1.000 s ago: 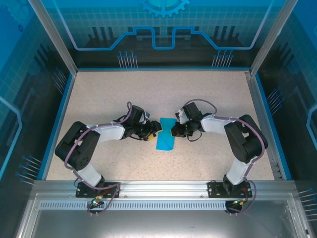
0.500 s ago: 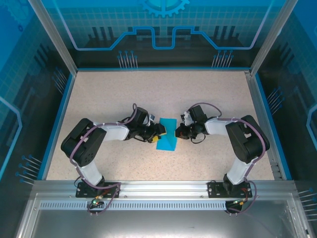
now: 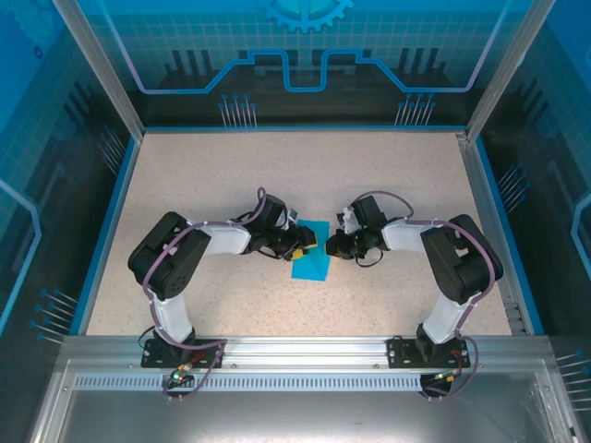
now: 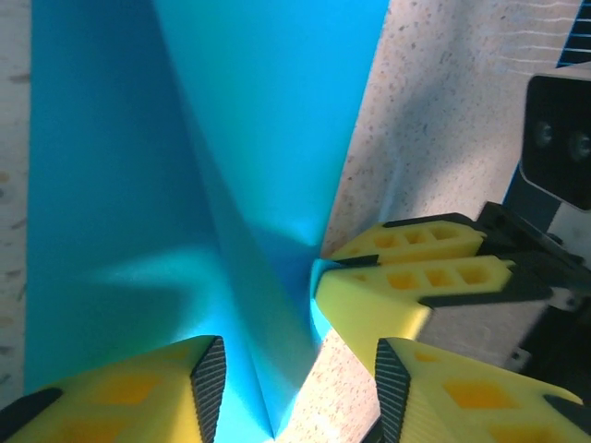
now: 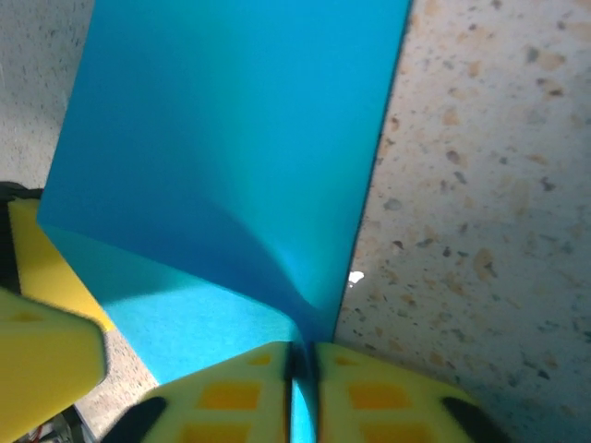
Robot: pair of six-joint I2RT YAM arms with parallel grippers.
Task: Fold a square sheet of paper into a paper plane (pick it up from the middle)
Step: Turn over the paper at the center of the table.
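Sheet lies near the middle of the bench, folded down to a narrow teal strip. Seen from overhead, its long way runs roughly 12 to 6 o'clock. Both arms bend inward and their hands meet across the strip's upper half.

Left hand sits at the strip's 9 o'clock edge. In its own wrist view the two yellow fingers stand well apart, jaws open, with no grip on anything. The paper runs up between them. A slanting crease crosses it from 6 o'clock up toward 11. The flap to the right of the crease looks lifted, with shadow pooled at its foot.

Right hand sits at the strip's 3 o'clock edge. In its wrist view the two fingers are all but together, and a thin line of teal shows between the pads. It has the sheet's edge pinched. The paper buckles upward from that pinch.

From the left wrist view, the right hand comes in from 3 o'clock, its tips nipped on the paper's edge where the edge curls up. The speckled bench shows bare beyond that edge. In the right wrist view, yellow of the left hand shows at 8 o'clock, just beside the sheet's far edge.
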